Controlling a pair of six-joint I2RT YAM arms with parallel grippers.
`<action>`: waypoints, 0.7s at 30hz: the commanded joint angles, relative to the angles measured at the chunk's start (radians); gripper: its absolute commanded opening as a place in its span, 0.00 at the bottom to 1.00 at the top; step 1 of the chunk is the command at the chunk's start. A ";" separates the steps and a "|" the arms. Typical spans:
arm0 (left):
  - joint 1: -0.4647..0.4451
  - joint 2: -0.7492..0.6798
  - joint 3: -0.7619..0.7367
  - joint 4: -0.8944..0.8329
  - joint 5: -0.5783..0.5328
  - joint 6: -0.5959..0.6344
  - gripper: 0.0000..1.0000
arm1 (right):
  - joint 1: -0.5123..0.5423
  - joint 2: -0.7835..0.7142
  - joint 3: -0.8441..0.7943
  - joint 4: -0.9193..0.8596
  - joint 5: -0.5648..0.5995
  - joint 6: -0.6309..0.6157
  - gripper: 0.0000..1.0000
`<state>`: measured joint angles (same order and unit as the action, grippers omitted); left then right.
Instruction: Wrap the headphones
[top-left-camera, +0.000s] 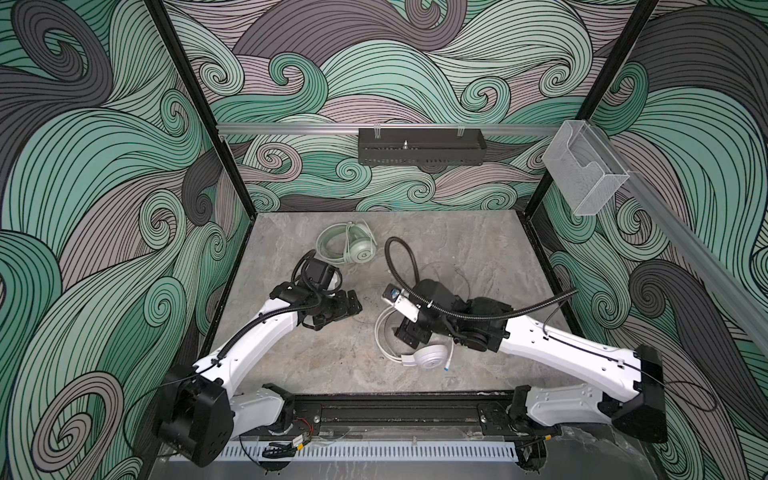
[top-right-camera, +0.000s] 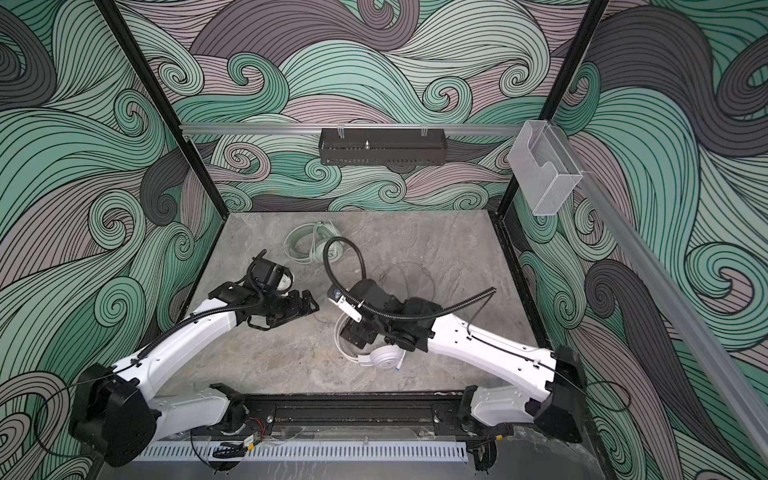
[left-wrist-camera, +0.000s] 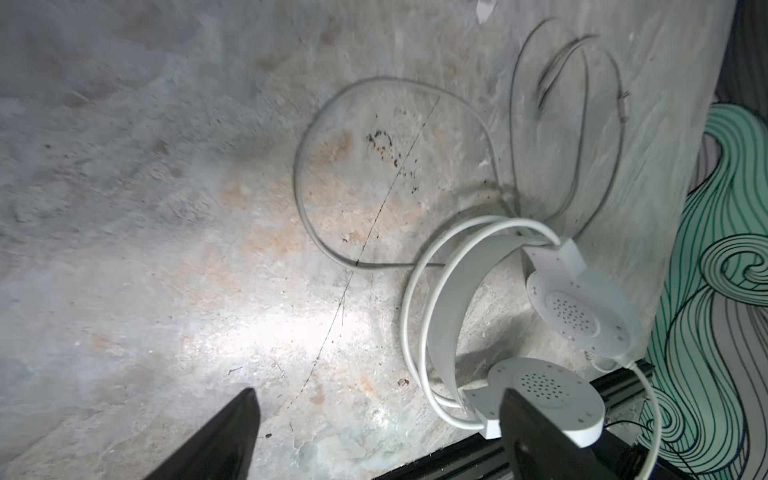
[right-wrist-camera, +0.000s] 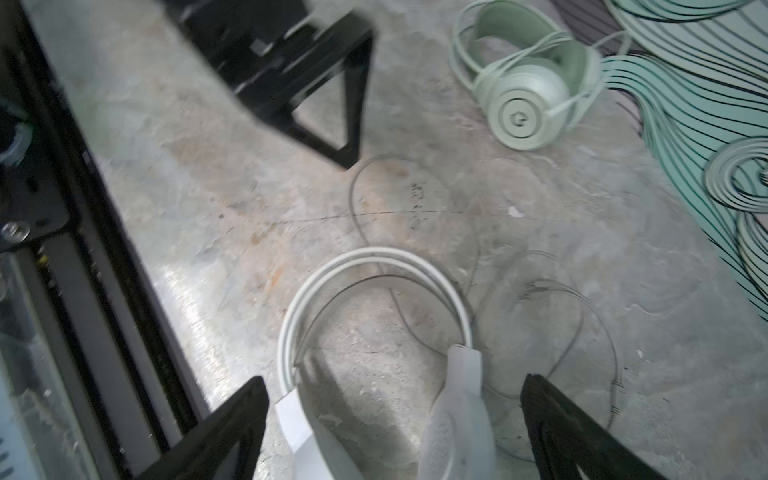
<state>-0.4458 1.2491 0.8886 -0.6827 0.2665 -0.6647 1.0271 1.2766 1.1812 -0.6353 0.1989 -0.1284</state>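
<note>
Now | right gripper (right-wrist-camera: 392, 384) released, jaws wide astride the white headset (top-left-camera: 430, 355), nearer arm | headset at desk (top-left-camera: 478, 249) front, thin cable (left-wrist-camera: 296, 178) looped loose rearward | left gripper (top-left-camera: 349, 305) released, near | mint headset (top-left-camera: 359, 251) rear, apparently wrapped

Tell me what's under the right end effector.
The white headset lies on the table beneath the open right end effector, its thin cable looping loosely beside. In both top views the right arm covers part of the headband; one earcup shows.
</note>
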 joint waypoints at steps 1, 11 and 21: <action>-0.067 0.054 0.063 -0.014 -0.013 -0.039 0.92 | -0.072 -0.015 0.042 -0.077 0.012 0.056 0.99; -0.267 0.349 0.192 0.005 -0.088 -0.088 0.87 | -0.183 -0.026 0.023 -0.080 0.033 0.081 0.99; -0.348 0.494 0.282 -0.095 -0.266 -0.109 0.80 | -0.197 -0.059 -0.016 -0.078 0.030 0.107 0.99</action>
<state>-0.7876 1.7294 1.1389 -0.7208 0.0753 -0.7536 0.8383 1.2385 1.1698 -0.7082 0.2249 -0.0422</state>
